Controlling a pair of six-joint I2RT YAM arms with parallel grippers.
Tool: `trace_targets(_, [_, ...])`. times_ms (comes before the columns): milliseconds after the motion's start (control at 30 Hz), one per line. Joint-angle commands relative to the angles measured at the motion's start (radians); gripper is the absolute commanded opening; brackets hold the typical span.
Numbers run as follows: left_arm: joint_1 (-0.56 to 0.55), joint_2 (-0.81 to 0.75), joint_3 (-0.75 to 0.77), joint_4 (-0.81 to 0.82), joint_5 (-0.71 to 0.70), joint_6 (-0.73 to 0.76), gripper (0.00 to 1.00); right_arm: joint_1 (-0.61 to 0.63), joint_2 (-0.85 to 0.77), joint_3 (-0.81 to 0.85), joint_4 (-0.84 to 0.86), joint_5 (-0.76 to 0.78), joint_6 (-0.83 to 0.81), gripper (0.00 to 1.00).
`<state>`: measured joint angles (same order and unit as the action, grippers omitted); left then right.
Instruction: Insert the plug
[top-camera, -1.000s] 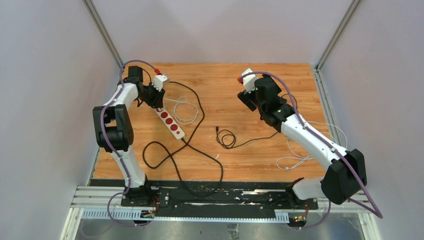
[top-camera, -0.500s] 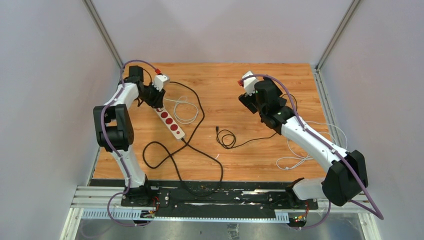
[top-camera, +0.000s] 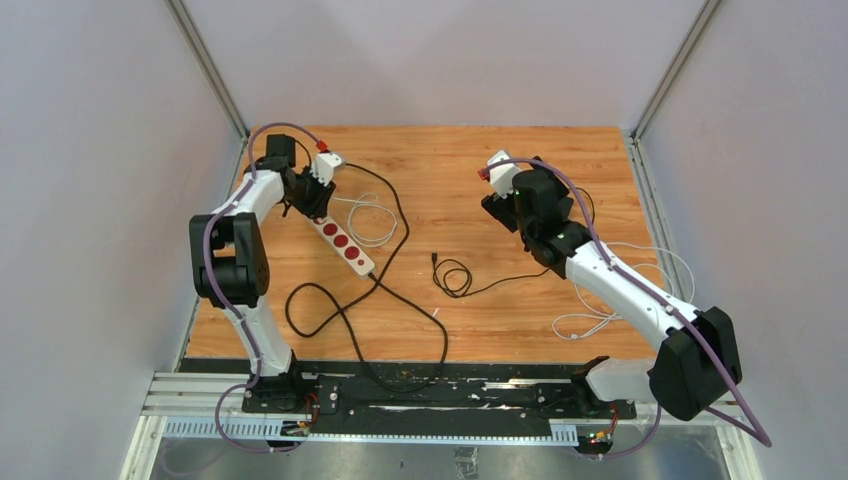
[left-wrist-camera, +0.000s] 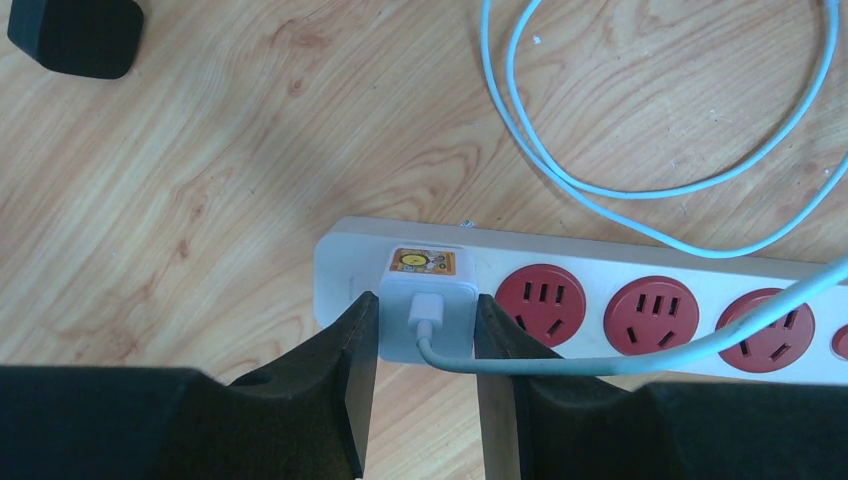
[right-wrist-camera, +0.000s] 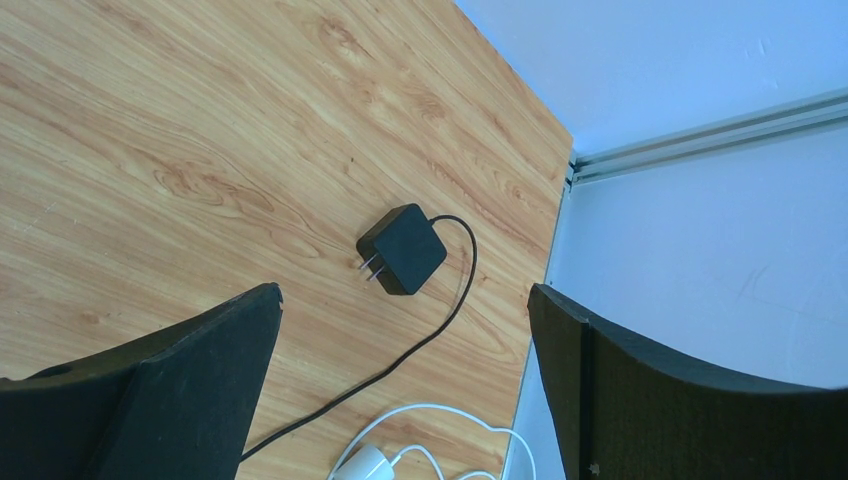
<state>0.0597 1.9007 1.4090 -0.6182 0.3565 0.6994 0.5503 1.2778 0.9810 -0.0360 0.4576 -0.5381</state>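
A white power strip (top-camera: 342, 243) with red sockets lies on the wooden table at the left. In the left wrist view the strip (left-wrist-camera: 345, 270) carries a white plug (left-wrist-camera: 430, 290) with a yellow label, seated in its end socket, and its pale cable runs off to the right. My left gripper (left-wrist-camera: 426, 310) is shut on this plug, one finger against each side. It is at the strip's far end in the top view (top-camera: 312, 203). My right gripper (right-wrist-camera: 403, 292) is wide open and empty above a black charger (right-wrist-camera: 405, 248) with bare prongs.
Three red sockets (left-wrist-camera: 650, 312) stand free beside the plug. A black cable coil (top-camera: 455, 275) lies mid-table, and the strip's black cord (top-camera: 330, 310) loops to the front. A white charger (right-wrist-camera: 365, 465) with cable lies near the right wall. A dark block (left-wrist-camera: 75, 35) sits beside the strip.
My left gripper and the strip's far end have shifted slightly. My right arm has barely moved.
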Motion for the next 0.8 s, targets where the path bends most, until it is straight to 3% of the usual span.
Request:
trace_targets(0, [0.043, 0.091, -0.13, -0.14, -0.117, -0.037, 0.0, 0.013, -0.03, -0.022, 0.057, 0.002, -0.022, 1.0])
trace_targets(200, [0.083, 0.064, -0.168, -0.105, -0.05, -0.052, 0.0, 0.012, -0.038, -0.031, 0.067, -0.008, -0.028, 1.0])
trace_targets(533, [0.07, 0.07, -0.162, -0.118, -0.081, -0.06, 0.0, 0.012, -0.091, -0.059, 0.094, -0.013, -0.04, 1.0])
trace_targets(767, [0.056, 0.076, -0.13, -0.106, -0.044, -0.084, 0.2, 0.012, -0.101, -0.052, 0.088, 0.0, -0.042, 1.0])
